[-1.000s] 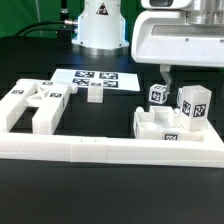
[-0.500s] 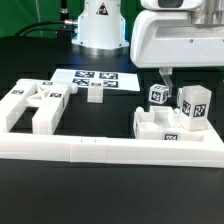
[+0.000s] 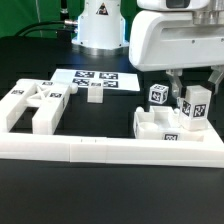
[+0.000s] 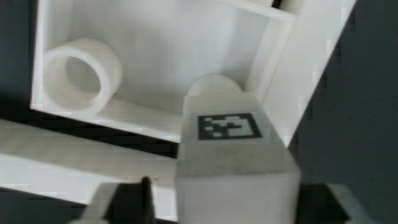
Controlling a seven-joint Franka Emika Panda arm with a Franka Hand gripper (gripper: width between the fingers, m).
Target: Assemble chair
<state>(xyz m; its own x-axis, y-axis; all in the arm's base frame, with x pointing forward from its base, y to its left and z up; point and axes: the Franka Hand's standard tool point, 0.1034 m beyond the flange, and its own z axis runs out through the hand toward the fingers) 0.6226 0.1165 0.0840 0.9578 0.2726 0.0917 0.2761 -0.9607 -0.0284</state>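
My gripper hangs at the exterior view's right, open, with one finger on each side of an upright white block that carries a tag. In the wrist view the gripper straddles this tagged block, with a small gap showing beside it. The block stands by a white frame-like chair part, which shows a round hole in the wrist view. A small tagged cube stands just behind that part. More white chair parts lie at the exterior view's left. A small white block sits mid-table.
The long white L-shaped border rail runs along the front and up the right side. The marker board lies flat at the back centre. The robot base stands behind it. The table is black.
The gripper has turned in place. Its fingers now stand on either side of the upright block. The parts have not moved.
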